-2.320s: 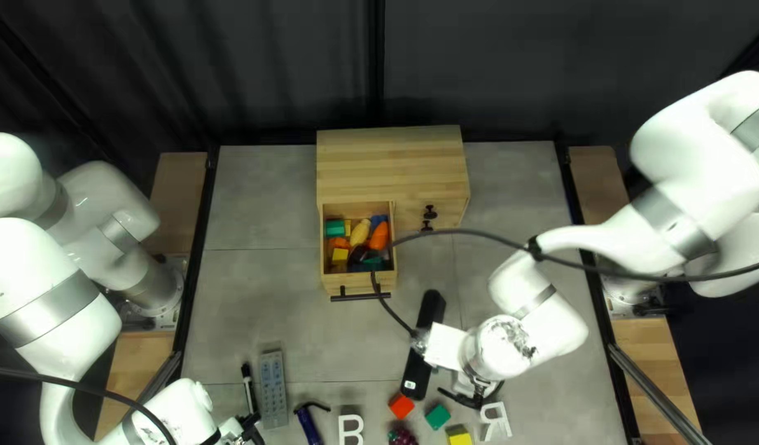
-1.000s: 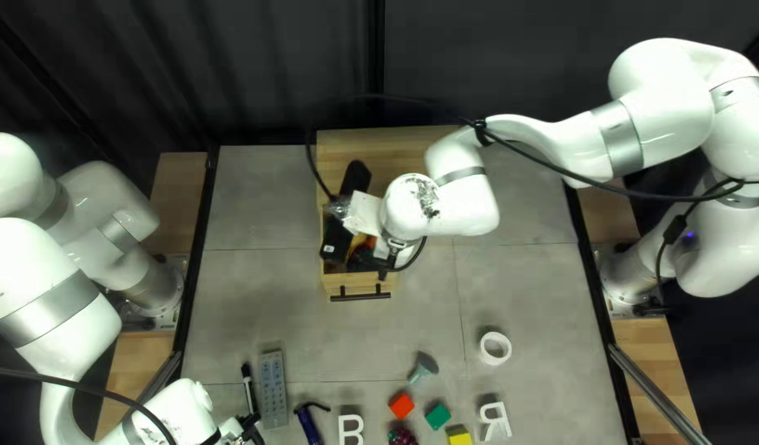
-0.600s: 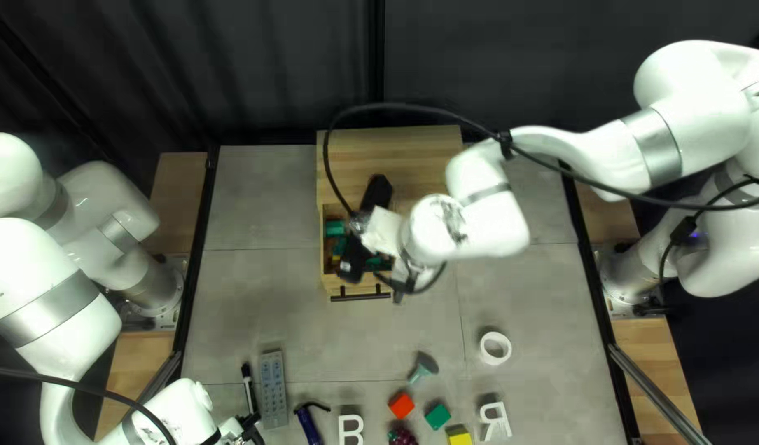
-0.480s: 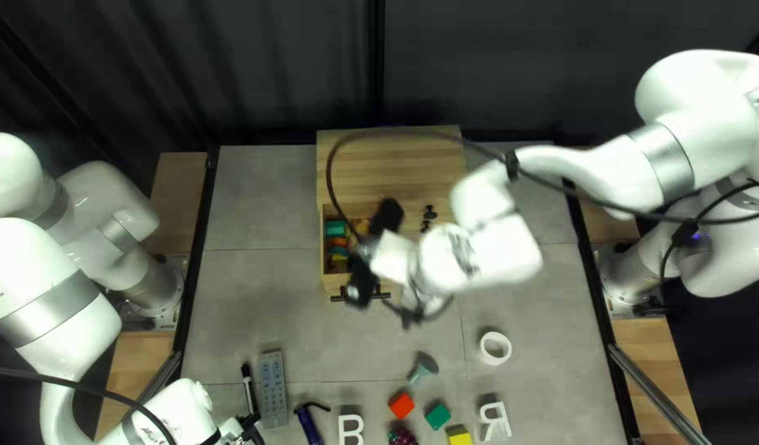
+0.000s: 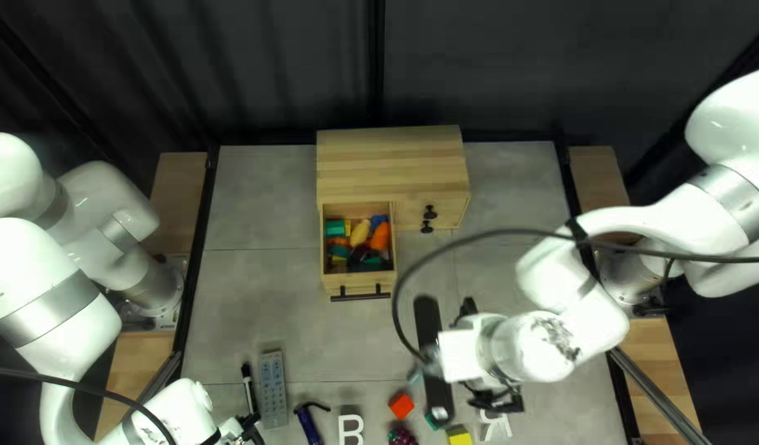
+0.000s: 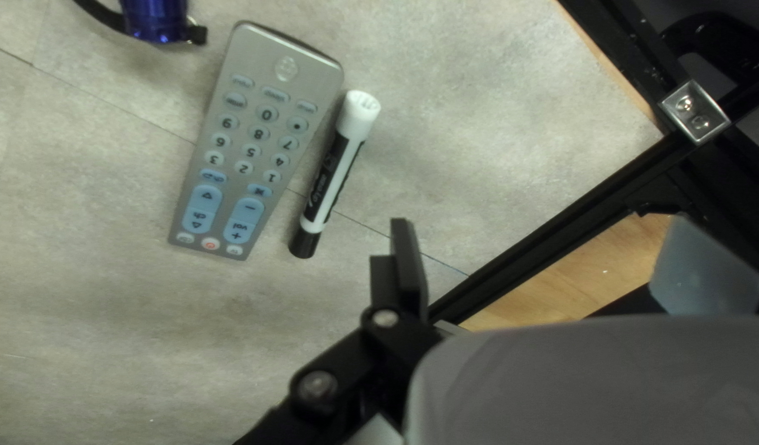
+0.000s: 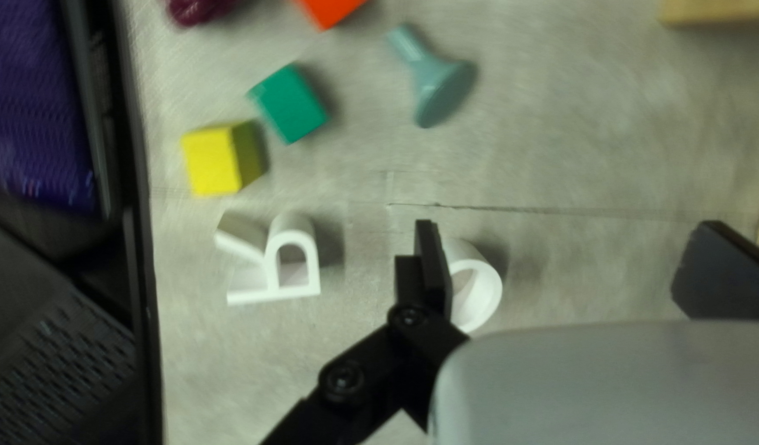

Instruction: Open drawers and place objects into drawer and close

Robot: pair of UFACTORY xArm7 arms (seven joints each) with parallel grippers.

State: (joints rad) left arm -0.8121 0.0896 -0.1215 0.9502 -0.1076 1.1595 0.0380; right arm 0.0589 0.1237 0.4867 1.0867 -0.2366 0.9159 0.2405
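Right gripper [image 5: 488, 356]: open, fingers wide apart, nothing gripped; white ring [image 7: 482, 288] below, seen close beside 1 finger. Contact: cannot tell. From this gripper, the pulled-out drawer [image 5: 359, 285] is well apart, toward the desk's [image 5: 264, 313] far edge and to the left, with mixed coloured pieces [image 5: 360, 233] inside. White letter [image 7: 297, 268], yellow block [image 7: 211, 161], green block [image 7: 290, 105], red block [image 7: 326, 7] and teal flared piece [image 7: 439, 86] lie on the desk, nearer its near edge than the gripper. Left gripper [image 5: 247, 430]: also open and unloaded; marker [image 6: 334, 173] and remote [image 6: 247, 148] just ahead of it, blue flashlight [image 6: 155, 18] farther off, past the remote.
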